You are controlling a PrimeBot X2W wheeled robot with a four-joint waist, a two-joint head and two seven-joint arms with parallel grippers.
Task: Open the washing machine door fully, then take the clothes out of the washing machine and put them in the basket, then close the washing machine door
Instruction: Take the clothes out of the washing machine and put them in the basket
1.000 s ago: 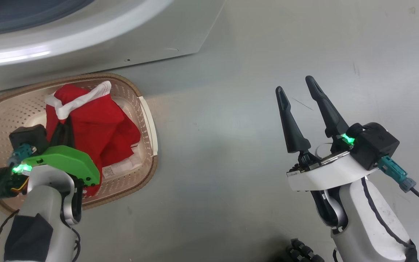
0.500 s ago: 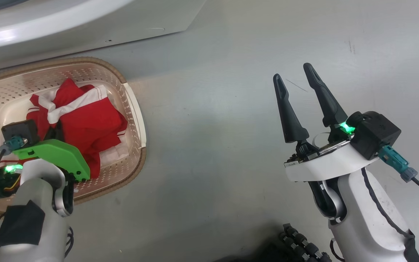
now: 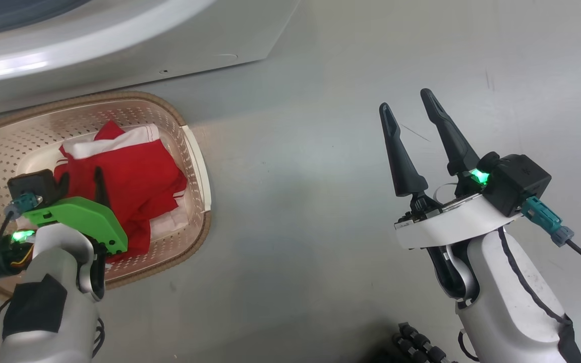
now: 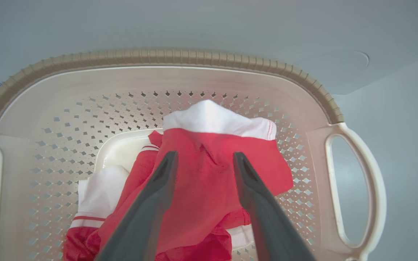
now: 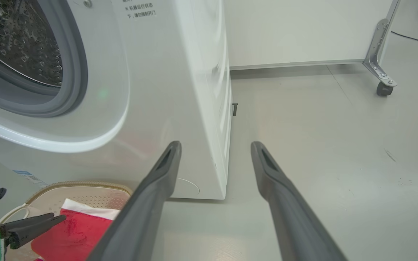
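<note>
Released clothes (image 3: 139, 181) lie in the basket (image 3: 119, 96) beneath the parted left gripper (image 4: 204, 156); right gripper (image 3: 405, 101) gapes empty.

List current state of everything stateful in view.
washing machine: opening uncovered, drum exposed.
basket: upright on the floor, holding the clothes.
clothes: heaped in the basket.
left gripper: open, poised over the clothes.
right gripper: open, empty, over the floor.

left claw (image 4: 204, 156) opened; clothes (image 4: 198, 192) slumped into basket (image 4: 180, 57)
</note>
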